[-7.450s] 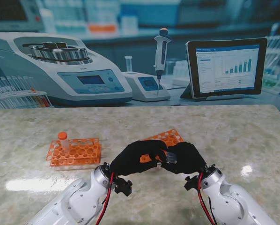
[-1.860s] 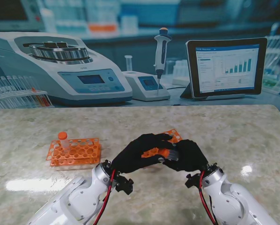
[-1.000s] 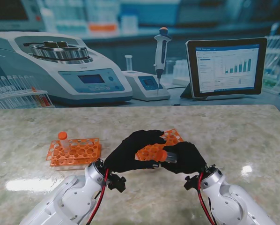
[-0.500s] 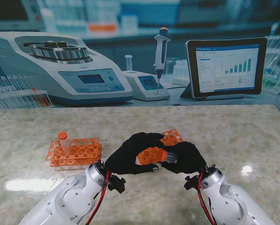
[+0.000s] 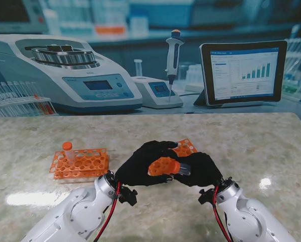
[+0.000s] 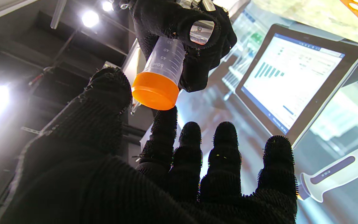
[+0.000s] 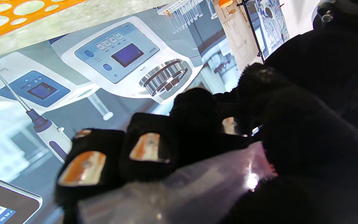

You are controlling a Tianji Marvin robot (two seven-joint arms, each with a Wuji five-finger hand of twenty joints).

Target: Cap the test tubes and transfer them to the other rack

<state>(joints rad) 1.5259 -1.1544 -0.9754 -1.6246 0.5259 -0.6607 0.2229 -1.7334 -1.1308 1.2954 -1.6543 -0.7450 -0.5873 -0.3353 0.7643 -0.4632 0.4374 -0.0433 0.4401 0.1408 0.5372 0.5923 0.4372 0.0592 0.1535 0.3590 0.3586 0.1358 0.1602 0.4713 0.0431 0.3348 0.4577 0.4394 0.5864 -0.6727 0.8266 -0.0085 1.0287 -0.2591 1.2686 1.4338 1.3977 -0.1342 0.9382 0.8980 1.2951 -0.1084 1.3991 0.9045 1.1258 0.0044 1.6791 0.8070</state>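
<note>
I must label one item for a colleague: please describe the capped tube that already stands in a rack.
On the marble table, find the orange rack on my left. At its far left corner stands one clear tube with an orange cap, the only tube there.

Bright overhead lamps flare in left wrist view; bkgd soft.

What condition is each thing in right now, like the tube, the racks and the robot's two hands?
Test tube: capped orange, held above the table.
Right hand: shut on the test tube.
Left hand: open, fingers at the cap.
Left rack: holds one capped tube.
Right rack: partly hidden.
</note>
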